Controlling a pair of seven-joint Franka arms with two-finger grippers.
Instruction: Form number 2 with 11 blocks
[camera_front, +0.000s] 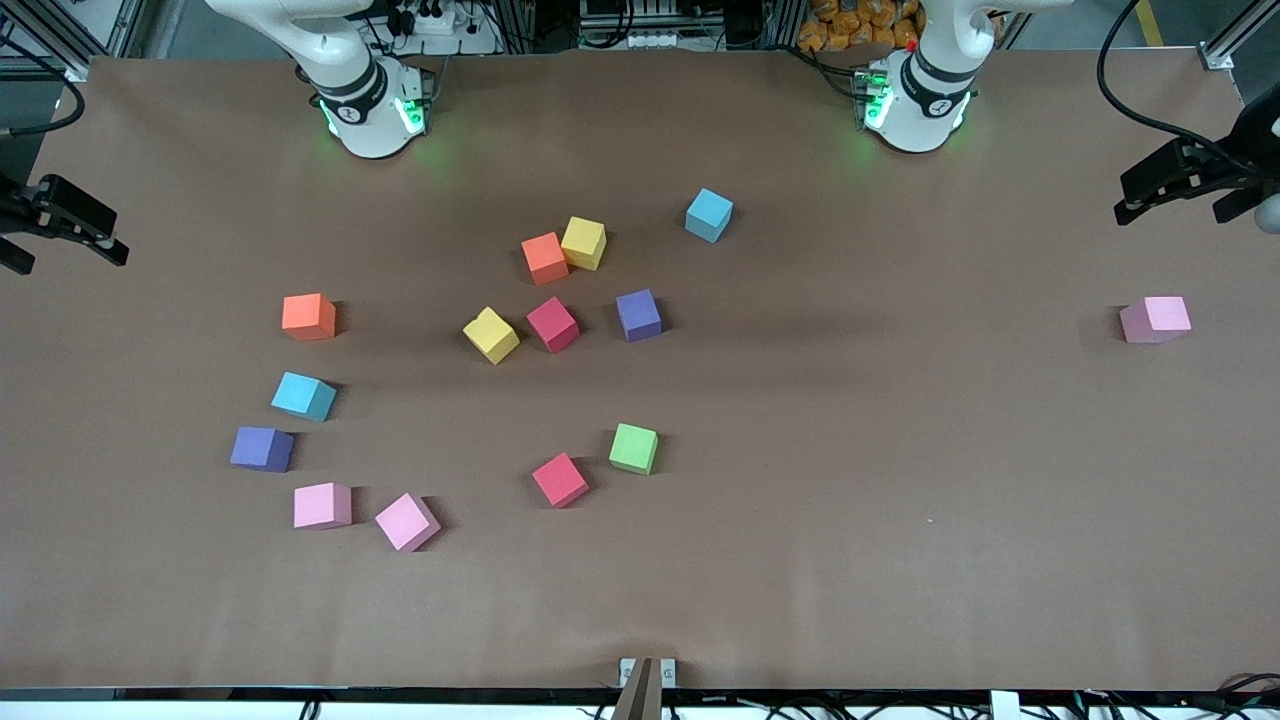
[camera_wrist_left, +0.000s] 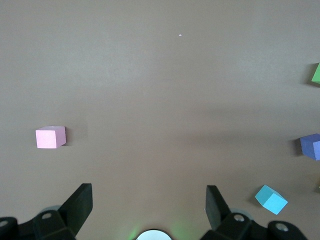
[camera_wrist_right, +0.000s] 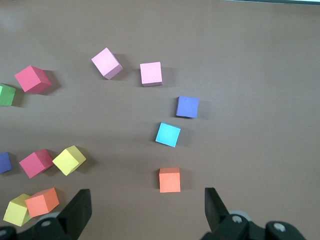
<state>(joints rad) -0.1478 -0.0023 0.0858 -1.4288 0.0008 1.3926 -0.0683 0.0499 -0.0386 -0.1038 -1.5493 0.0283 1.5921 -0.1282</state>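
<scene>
Several blocks lie loose and apart on the brown table (camera_front: 900, 500); a number 2 is not in view. An orange block (camera_front: 545, 258) touches a yellow block (camera_front: 583, 243). Beside them lie another yellow (camera_front: 491, 334), a red (camera_front: 553, 324) and a purple block (camera_front: 638, 314). A green block (camera_front: 633, 448) and a second red block (camera_front: 560, 480) lie nearer the front camera. My left gripper (camera_wrist_left: 148, 192) hangs open, high over bare table, with a pink block (camera_wrist_left: 50, 137) off to one side. My right gripper (camera_wrist_right: 147, 192) is open, high above an orange block (camera_wrist_right: 169, 179).
Toward the right arm's end lie a light blue (camera_front: 303, 396), a purple (camera_front: 262, 449) and two pink blocks (camera_front: 322, 505) (camera_front: 407, 522). Another light blue block (camera_front: 708, 214) sits near the left arm's base. My black grippers stick in from both table ends.
</scene>
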